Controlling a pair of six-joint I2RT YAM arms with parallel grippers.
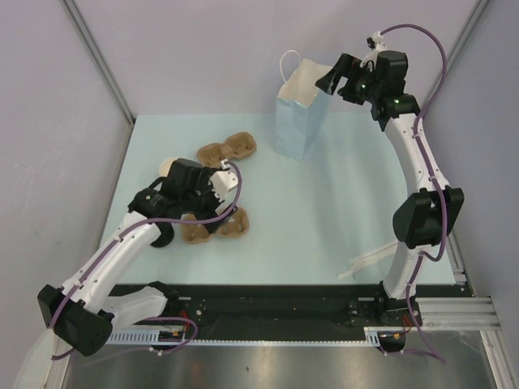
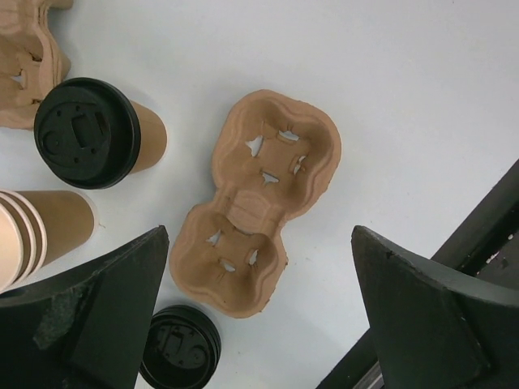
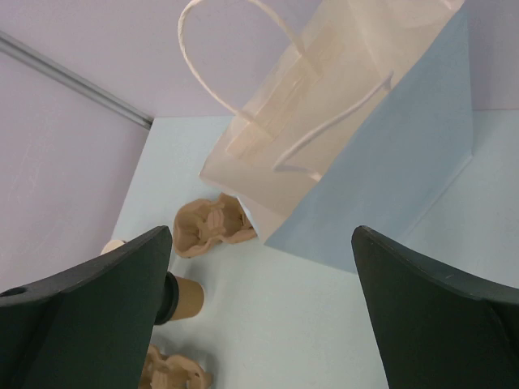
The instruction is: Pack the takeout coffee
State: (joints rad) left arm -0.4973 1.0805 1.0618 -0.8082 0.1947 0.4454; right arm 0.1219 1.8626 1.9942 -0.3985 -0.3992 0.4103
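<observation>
The blue paper bag point(image 3: 389, 162) stands open near our right gripper point(image 3: 259, 235), whose jaws are spread and empty. Our left gripper point(image 2: 259, 235), likewise spread wide, hangs over a pulp carrier point(image 2: 259, 194). The takeout coffee point(image 2: 97, 134) stands upright just beside it, untouched. We cannot read its lid embossing.

You see the blue bag point(image 3: 389, 162) standing open, a brown cup tray point(image 3: 212, 225) just beside it, and a coffee cup point(image 3: 190, 297) nearer, partly hidden.
</observation>
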